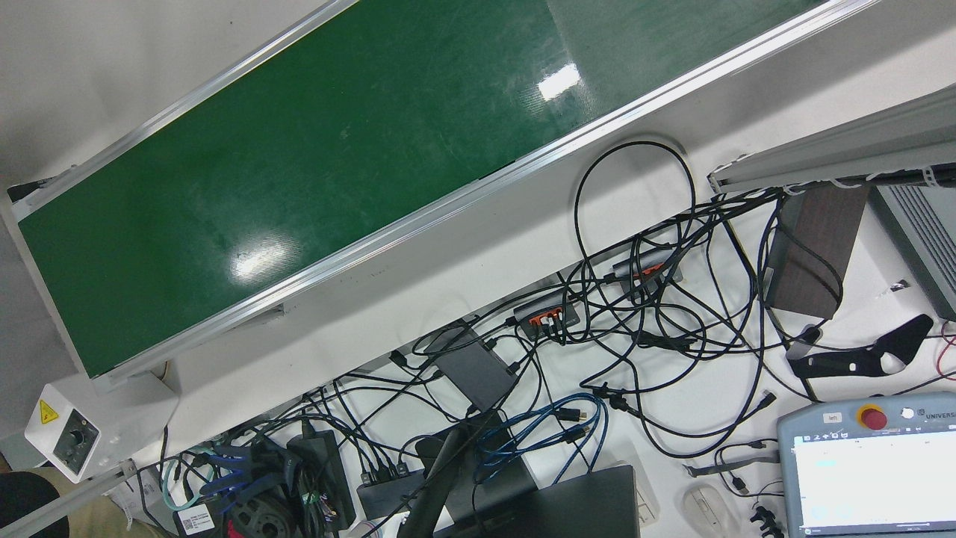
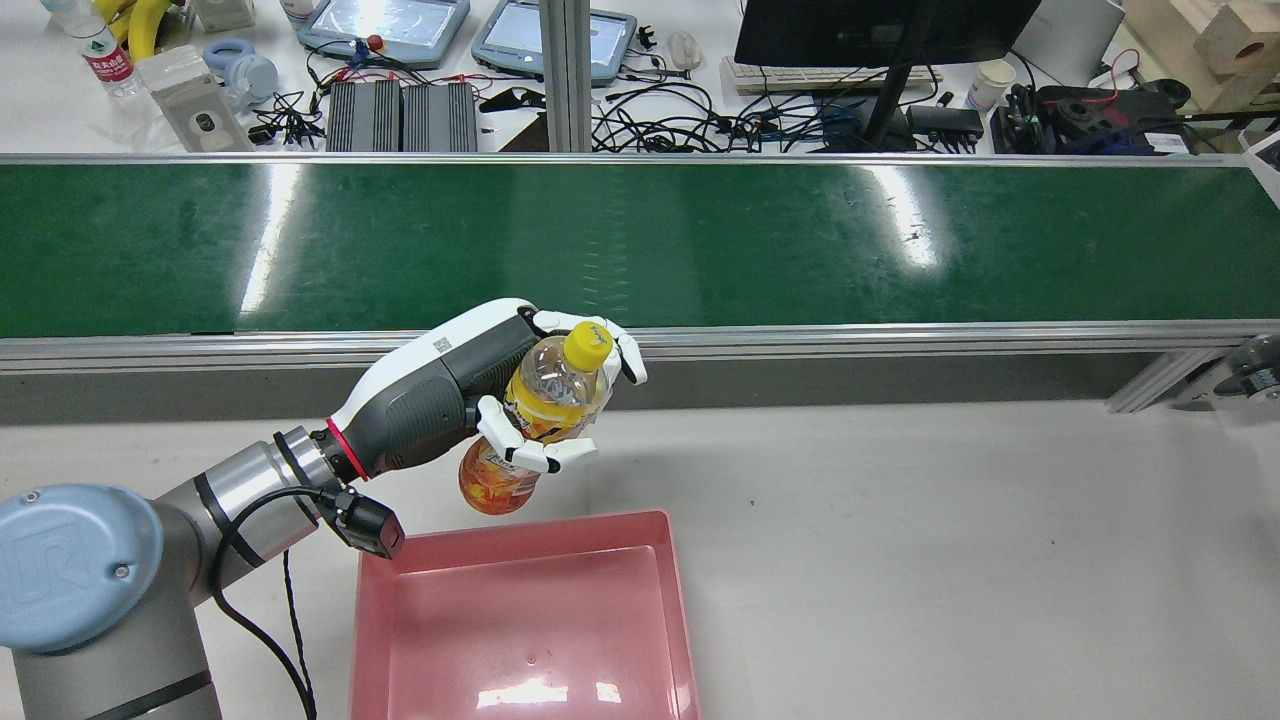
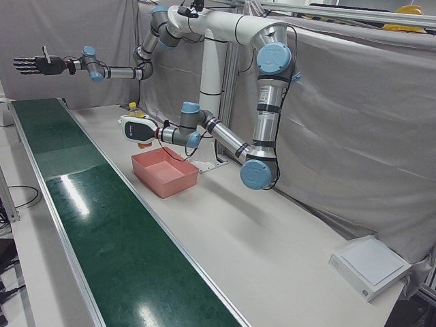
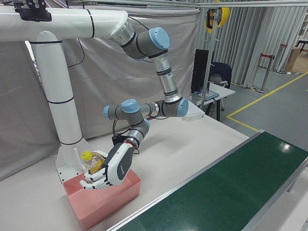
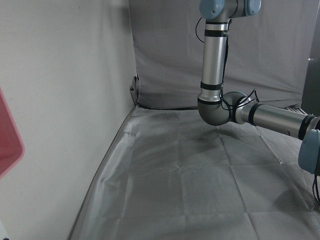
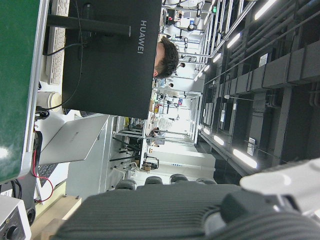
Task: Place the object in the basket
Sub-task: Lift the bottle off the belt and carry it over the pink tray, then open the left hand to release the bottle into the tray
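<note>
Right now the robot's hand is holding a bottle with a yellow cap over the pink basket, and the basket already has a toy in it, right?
Not quite. The left hand does hold the bottle with the yellow cap near the far edge of the pink basket, but the basket has nothing in it. The rear view shows its bare pink floor.

Pink basket (image 2: 520, 610) cut off below

arms: silver tubes, blue joint caps | left hand (image 2: 470, 400): white-grey shell, red ring, black cable
</note>
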Tool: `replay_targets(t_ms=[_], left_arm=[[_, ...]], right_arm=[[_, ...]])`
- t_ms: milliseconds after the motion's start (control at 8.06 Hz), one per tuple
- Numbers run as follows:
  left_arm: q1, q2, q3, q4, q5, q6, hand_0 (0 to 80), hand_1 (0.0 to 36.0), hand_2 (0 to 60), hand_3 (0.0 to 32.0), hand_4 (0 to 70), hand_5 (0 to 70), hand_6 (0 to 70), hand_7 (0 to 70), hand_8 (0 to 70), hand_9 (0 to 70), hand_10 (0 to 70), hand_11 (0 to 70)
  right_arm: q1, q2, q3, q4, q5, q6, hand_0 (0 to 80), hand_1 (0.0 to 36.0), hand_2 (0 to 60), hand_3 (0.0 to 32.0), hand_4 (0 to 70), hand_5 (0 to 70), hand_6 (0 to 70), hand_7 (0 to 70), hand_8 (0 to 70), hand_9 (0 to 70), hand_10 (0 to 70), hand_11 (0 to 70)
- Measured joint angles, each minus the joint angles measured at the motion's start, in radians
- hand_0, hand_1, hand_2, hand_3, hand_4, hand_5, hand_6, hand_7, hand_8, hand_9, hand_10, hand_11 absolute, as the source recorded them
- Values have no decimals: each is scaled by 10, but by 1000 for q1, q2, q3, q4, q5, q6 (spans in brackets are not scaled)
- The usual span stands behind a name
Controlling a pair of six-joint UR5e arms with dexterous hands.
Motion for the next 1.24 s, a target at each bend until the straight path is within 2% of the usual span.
replay_targets(t_ms=[124,248,496,868,1241], left_arm=[[10,25,-16,0,0,1,477,0,0,0,226,438,94,88,175,189,178,260],[16,54,-41,1,1,1,466,0,0,32,183,358,67,70,135,143,136,196],[22,91,-82,2,4,3,435,0,0,84,152,273,39,41,98,98,98,137],[26,101,-91,2,6,3,297,0,0,88,135,244,26,29,81,76,79,107],[26,103,-92,1,8,3,327,0,0,86,130,249,23,25,80,73,74,99]], right_arm=[[0,0,0,0,0,0,0,0,0,0,0,0,0,0,0,0,0,0],[0,0,0,0,0,0,0,0,0,0,0,0,0,0,0,0,0,0],[0,0,-1,0,0,0,0,0,0,0,0,0,0,0,0,0,0,0],[0,0,-1,0,0,-1,0,0,0,0,0,0,0,0,0,0,0,0],[0,0,-1,0,0,-1,0,0,0,0,0,0,0,0,0,0,0,0]])
